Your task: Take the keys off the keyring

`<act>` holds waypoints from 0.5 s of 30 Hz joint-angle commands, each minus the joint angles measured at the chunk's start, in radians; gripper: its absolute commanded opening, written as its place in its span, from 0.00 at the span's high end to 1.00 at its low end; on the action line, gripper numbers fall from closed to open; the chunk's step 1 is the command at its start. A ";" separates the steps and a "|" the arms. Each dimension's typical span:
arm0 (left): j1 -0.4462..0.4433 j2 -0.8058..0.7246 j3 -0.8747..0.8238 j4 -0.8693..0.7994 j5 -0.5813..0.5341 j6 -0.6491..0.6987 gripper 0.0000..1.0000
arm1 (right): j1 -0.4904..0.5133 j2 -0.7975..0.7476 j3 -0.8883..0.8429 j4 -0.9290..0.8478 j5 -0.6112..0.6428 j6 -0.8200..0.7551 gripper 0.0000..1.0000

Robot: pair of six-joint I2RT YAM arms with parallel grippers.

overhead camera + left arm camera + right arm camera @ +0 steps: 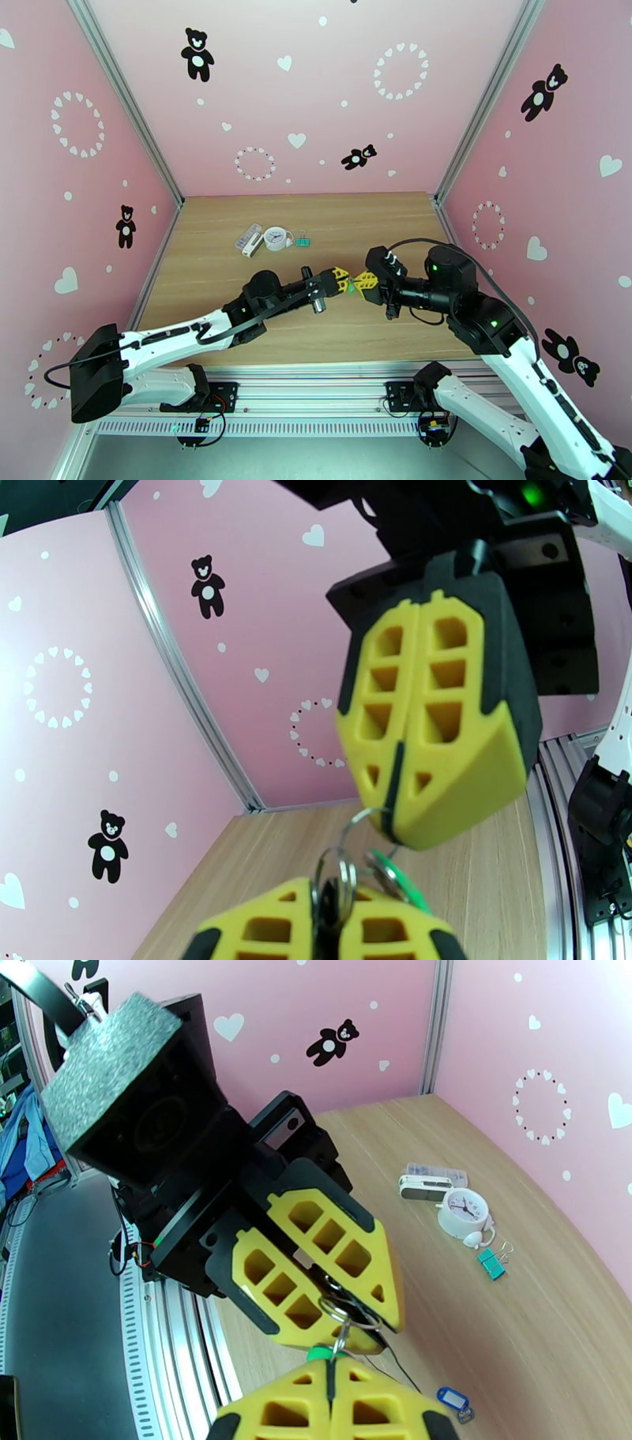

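Mid-air above table point(395, 221): left gripper point(341, 279) and right gripper point(364, 280) tip to tip, right fingers pressed shut, left fingers slightly apart, each pinching metal rings of keyring point(338, 875) stretched between them. green key point(401, 881) dangles by right tips. blue key point(452, 1396) lies on table below, apart from rings

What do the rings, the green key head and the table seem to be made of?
Rings: metal, probably steel; thin, silvery, with bright glints.
Green key head: likely plastic; saturated colour, glossy highlight.
Table: wood or wood-look laminate, matt; pale grain lines.
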 commanded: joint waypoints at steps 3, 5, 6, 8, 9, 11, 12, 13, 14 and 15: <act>0.007 0.005 0.059 0.003 -0.072 -0.045 1.00 | 0.017 -0.003 -0.012 -0.032 0.008 -0.050 1.00; 0.006 0.009 0.063 0.000 -0.077 -0.051 1.00 | 0.021 -0.003 -0.013 -0.026 0.009 -0.060 1.00; 0.008 0.012 0.069 -0.009 -0.077 -0.053 1.00 | 0.025 -0.003 -0.013 -0.025 0.012 -0.068 1.00; 0.007 0.016 0.084 -0.035 -0.088 -0.056 1.00 | 0.036 0.004 -0.009 -0.028 0.025 -0.080 1.00; 0.007 0.021 0.092 -0.045 -0.093 -0.059 1.00 | 0.043 0.008 -0.005 -0.033 0.035 -0.089 1.00; 0.006 0.023 0.103 -0.067 -0.103 -0.065 1.00 | 0.063 0.018 0.003 -0.049 0.066 -0.108 1.00; 0.006 0.023 0.108 -0.078 -0.105 -0.067 1.00 | 0.075 0.020 0.008 -0.057 0.086 -0.117 1.00; 0.006 0.023 0.116 -0.091 -0.108 -0.071 1.00 | 0.088 0.025 0.009 -0.058 0.106 -0.126 1.00; 0.006 0.024 0.123 -0.103 -0.110 -0.074 1.00 | 0.100 0.029 0.012 -0.060 0.127 -0.133 1.00; 0.006 0.026 0.130 -0.118 -0.112 -0.074 1.00 | 0.112 0.034 0.016 -0.060 0.155 -0.140 1.00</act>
